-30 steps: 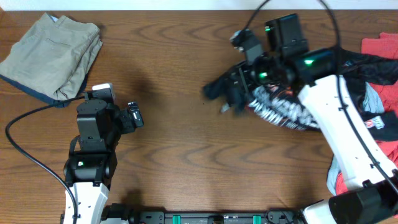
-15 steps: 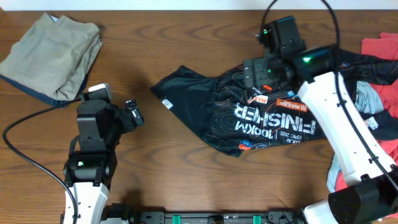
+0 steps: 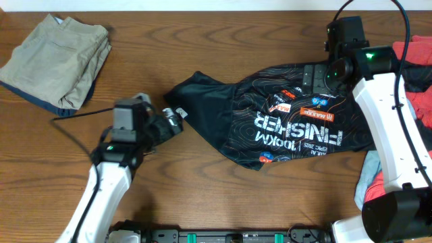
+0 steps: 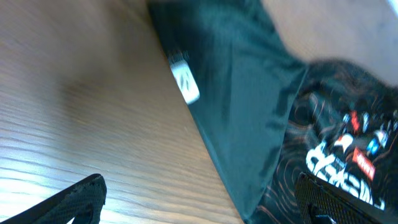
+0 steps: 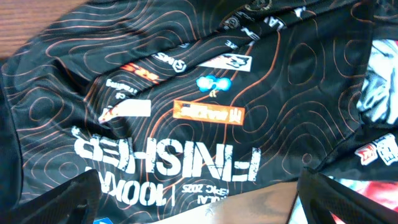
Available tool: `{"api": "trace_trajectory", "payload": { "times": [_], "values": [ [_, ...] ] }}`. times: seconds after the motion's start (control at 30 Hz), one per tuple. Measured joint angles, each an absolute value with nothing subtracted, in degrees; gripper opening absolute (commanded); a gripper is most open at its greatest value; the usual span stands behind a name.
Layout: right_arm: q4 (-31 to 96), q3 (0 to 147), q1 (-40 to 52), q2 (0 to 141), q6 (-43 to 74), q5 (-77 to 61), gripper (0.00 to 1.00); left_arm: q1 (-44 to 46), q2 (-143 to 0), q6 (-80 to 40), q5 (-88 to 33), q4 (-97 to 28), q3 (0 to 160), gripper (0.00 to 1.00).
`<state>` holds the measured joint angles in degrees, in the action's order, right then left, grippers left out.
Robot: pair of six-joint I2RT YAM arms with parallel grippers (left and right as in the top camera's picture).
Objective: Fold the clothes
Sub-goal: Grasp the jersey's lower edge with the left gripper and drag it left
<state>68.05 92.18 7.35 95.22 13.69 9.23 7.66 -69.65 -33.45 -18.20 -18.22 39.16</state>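
though rumpled, jersey [image 3: 290,128] (right hand [image 5: 199,200] wide)

You have one black jersey [image 3: 283,128], one folded khaki garment [image 3: 57,57], one pale blue-grey piece [image 3: 368,177], red cloth [image 3: 413,50] in two patches (count unclear), and two arms: left arm [image 3: 108,185], right arm [image 3: 390,121].

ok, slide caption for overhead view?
Black white-lettered jersey spread on wooden table; open left tool by its plain end, open right tool over its far edge.

jersey [image 3: 283,128]: smooth black cloth, slight sheen | table [image 3: 202,40]: grained brown wood | khaki garment [image 3: 57,57]: matt cloth
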Motion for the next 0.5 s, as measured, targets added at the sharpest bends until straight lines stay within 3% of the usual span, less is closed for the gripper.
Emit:
{"api": "trace_trajectory", "payload": {
  "times": [0.5],
  "values": [
    [69.5, 92.2, 7.0, 95.2, 13.9, 9.2, 0.99, 22.3, -92.8, -54.3, -22.4, -1.8, 41.4, 0.98]
  ]
}}
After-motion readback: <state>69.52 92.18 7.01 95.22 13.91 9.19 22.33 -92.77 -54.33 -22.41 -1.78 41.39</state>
